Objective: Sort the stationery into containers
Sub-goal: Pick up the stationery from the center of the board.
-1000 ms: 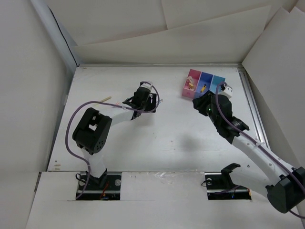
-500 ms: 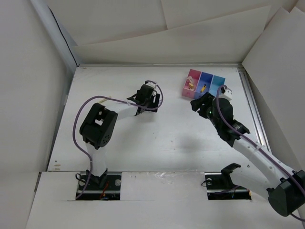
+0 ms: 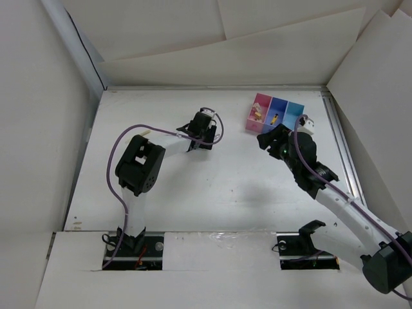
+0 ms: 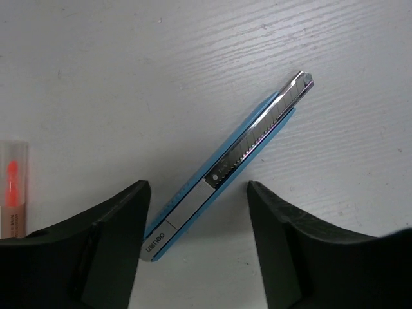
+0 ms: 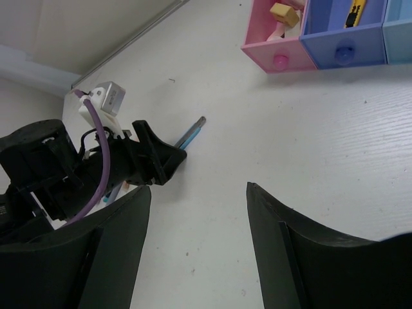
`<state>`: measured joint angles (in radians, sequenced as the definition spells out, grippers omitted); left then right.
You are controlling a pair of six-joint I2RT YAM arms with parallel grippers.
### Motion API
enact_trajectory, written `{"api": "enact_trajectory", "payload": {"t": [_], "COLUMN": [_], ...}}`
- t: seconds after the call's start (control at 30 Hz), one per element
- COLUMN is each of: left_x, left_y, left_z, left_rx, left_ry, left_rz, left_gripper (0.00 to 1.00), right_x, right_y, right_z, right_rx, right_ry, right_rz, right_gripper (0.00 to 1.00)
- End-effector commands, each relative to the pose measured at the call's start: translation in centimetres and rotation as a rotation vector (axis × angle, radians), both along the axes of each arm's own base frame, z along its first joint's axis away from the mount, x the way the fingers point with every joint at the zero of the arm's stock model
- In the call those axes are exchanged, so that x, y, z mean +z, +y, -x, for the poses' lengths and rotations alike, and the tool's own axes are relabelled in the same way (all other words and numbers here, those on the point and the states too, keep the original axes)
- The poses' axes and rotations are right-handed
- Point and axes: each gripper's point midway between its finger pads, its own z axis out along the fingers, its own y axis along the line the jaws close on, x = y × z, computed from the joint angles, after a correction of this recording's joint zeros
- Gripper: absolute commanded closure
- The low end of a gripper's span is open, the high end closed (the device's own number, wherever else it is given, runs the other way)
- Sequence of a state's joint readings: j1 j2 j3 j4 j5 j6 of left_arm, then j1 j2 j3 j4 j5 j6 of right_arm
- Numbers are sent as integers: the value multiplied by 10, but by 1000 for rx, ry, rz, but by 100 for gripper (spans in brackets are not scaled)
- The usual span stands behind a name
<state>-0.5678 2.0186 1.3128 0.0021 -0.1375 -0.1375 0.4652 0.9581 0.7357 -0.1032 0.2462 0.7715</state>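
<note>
A thin light-blue utility knife (image 4: 225, 167) lies diagonally on the white table between the fingers of my left gripper (image 4: 198, 190), which is open; its butt end is against the left finger (image 4: 116, 225). In the top view the left gripper (image 3: 205, 136) is at mid-table. The three joined containers stand at the far right: pink (image 3: 260, 111), dark blue (image 3: 277, 114), light blue (image 3: 293, 116). The pink one (image 5: 278, 45) holds beige and pink eraser blocks (image 5: 284, 11). The dark blue one (image 5: 344, 40) holds a yellow item (image 5: 355, 9). My right gripper (image 5: 197, 190) is open and empty, just near of the containers (image 3: 273, 138).
A pinkish pen with an orange mark (image 4: 11, 193) lies left of the left gripper. A thin beige stick (image 3: 143, 133) lies further left on the table. A metal rail (image 3: 340, 145) runs along the table's right edge. Paper walls enclose the back and sides.
My left gripper has moved to the right and slightly farther away, its arm stretching out. My right gripper has shifted only slightly. Both stay open.
</note>
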Motion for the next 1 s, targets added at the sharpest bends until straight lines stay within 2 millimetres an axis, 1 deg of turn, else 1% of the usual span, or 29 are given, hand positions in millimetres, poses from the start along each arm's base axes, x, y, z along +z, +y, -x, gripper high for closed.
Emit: {"api": "enact_trajectory", "payload": {"t": [0.0,0.03,0.07,0.1,0.13,0.17,0.2,0.23,0.27,0.33,0.37,0.4,0.43,0.5,0.53,0.57,0.63,0.67,0.7,0.73,0.77,0.8,0.83,0.9,0.97], "left_x": [-10,-13,-15,-21,-23,-25,-29,-29,-29,-32,-32,-27,-33,-26,-30,-24,-24,-19,-19,-19,-19,-24,-23,-27,-29], "left_y": [4,6,7,8,8,5,7,7,2,3,3,-2,0,-1,2,-2,-2,-3,-7,-5,-9,-4,-3,-2,-3], "left_z": [6,9,10,16,16,19,23,23,26,29,32,34,39,41,45,43,43,42,44,43,46,47,45,46,49], "left_rx": [0,0,0,1,1,-8,-1,-1,-17,-3,-10,-21,-14,-13,-12,-19,-12,-12,-23,-13,-24,-13,-5,2,-1], "left_ry": [40,48,48,69,66,65,77,77,81,93,99,90,102,94,104,90,92,83,83,77,77,86,82,92,88], "left_rz": [-27,-32,-32,-30,-28,-28,-29,-29,-22,-16,-10,-4,-5,18,11,29,35,41,40,31,30,8,-1,-1,-8], "left_gripper": [47,51,53,56,61,63,64,66,70,74,76,77,81,83,83,83,83,83,76,73,72,72,72,79,84], "right_x": [15,15,11,14,14,14,17,17,12,12,15,15,15,15,12,12,12,12,12,12,12,12,12,12,12], "right_y": [1,1,0,-3,-3,-3,-4,-7,-7,-6,-9,-9,-9,-9,-8,-7,-7,-7,-7,-7,-7,-7,-7,-7,-7], "right_z": [-2,-2,-1,-1,-1,-1,0,-2,-1,0,0,0,0,0,-2,-1,-1,-1,-1,-1,-1,-1,-1,-1,-1], "right_rx": [4,4,4,-6,-6,-6,-6,-15,-15,-6,-15,-15,-15,-15,-15,-7,-6,-6,-6,-6,-6,-6,-6,-6,-6], "right_ry": [-56,-56,-48,-56,-56,-56,-64,-64,-56,-55,-63,-63,-63,-63,-55,-54,-54,-54,-54,-54,-54,-54,-54,-54,-54], "right_rz": [-29,-29,-25,-29,-29,-29,-33,-33,-29,-31,-35,-35,-35,-35,-31,-33,-33,-33,-33,-33,-33,-33,-33,-33,-33], "right_gripper": [33,33,33,33,33,33,33,33,33,33,33,33,33,33,33,33,33,33,33,33,33,33,33,33,33]}}
